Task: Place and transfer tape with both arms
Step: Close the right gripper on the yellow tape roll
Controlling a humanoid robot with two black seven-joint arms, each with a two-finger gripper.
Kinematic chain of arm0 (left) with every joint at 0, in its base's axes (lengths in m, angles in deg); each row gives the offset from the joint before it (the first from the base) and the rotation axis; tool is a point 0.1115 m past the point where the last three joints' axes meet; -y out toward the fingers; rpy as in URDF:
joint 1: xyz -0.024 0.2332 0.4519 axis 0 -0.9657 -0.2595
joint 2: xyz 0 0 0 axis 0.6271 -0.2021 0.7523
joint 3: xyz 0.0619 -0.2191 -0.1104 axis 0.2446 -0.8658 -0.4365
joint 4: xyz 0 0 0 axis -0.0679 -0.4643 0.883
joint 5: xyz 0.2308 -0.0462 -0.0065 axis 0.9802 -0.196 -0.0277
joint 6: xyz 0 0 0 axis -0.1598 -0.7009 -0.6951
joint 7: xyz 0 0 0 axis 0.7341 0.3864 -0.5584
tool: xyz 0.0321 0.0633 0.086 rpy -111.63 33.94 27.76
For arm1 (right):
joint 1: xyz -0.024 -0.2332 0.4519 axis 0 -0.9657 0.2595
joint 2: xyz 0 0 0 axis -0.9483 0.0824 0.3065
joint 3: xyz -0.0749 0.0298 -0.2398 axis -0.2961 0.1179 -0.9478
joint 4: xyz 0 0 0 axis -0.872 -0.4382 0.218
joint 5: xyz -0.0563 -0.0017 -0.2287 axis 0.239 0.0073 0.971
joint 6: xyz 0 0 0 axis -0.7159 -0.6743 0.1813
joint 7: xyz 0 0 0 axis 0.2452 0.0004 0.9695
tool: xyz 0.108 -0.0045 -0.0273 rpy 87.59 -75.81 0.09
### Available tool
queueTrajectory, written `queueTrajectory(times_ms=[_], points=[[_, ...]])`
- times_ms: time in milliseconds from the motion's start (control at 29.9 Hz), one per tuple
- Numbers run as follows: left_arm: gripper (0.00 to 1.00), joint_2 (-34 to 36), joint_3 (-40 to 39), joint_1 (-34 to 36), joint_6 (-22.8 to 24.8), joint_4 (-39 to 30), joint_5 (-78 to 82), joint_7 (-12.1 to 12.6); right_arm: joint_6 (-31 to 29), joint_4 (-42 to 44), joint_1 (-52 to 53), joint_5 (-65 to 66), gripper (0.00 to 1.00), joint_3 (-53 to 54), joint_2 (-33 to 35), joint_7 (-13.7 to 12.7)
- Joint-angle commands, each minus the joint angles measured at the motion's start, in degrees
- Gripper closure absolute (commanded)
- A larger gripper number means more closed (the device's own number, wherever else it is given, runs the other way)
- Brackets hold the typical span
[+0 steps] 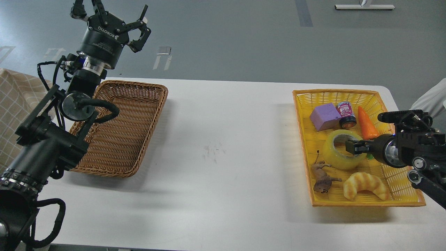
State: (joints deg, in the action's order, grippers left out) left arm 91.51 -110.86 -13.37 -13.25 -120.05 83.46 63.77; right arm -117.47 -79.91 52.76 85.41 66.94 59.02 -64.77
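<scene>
Two arms stood unequal — the right pincer (352, 146) reached into the tape (343, 150) lying flat in the yellow basket (303, 115), grip unclear; the left pincer (115, 21), fingers apart, hung well away above the wicker basket (139, 115)

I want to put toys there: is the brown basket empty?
Empty. The brown basket shows only bare wicker inside, though the left arm hides one edge.

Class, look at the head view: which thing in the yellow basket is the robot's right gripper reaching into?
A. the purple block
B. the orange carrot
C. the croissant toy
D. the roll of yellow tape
D: the right gripper's fingertips sit at the core hole of the tape, which lies in the yellow basket, apart from the other items.
</scene>
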Motion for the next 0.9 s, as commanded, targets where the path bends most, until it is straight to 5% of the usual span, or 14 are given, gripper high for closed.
queueTrajectory(times_ms=[0, 67, 234, 401, 569, 869], points=[[0.02, 0.1, -0.2, 0.0, 0.0, 0.0, 0.0, 0.0, 0.0, 0.2, 0.2, 0.0, 0.34, 0.0, -0.5, 0.1], [0.02, 0.0, -0.2, 0.0, 0.0, 0.0, 0.0, 0.0, 0.0, 0.2, 0.6, -0.2, 0.47, 0.0, -0.7, 0.1], [0.02, 0.0, -0.2, -0.1, 0.0, 0.1, 0.0, 0.0, 0.0, 1.1, 1.1, -0.2, 0.48, 0.0, -0.8, 0.1], [0.02, 0.1, -0.2, -0.1, 0.0, 0.0, 0.0, 0.0, 0.0, 1.4, 1.2, -0.4, 0.64, 0.0, -0.8, 0.1], [0.02, 0.1, -0.2, -0.1, 0.0, 0.0, 0.0, 0.1, 0.0, 1.4, 1.2, -0.5, 0.67, 0.0, -0.8, 0.1], [0.02, 0.1, -0.2, -0.1, 0.0, 0.0, 0.0, 0.0, 0.0, 0.9, 1.4, -0.9, 0.97, 0.3, -0.6, 0.1]])
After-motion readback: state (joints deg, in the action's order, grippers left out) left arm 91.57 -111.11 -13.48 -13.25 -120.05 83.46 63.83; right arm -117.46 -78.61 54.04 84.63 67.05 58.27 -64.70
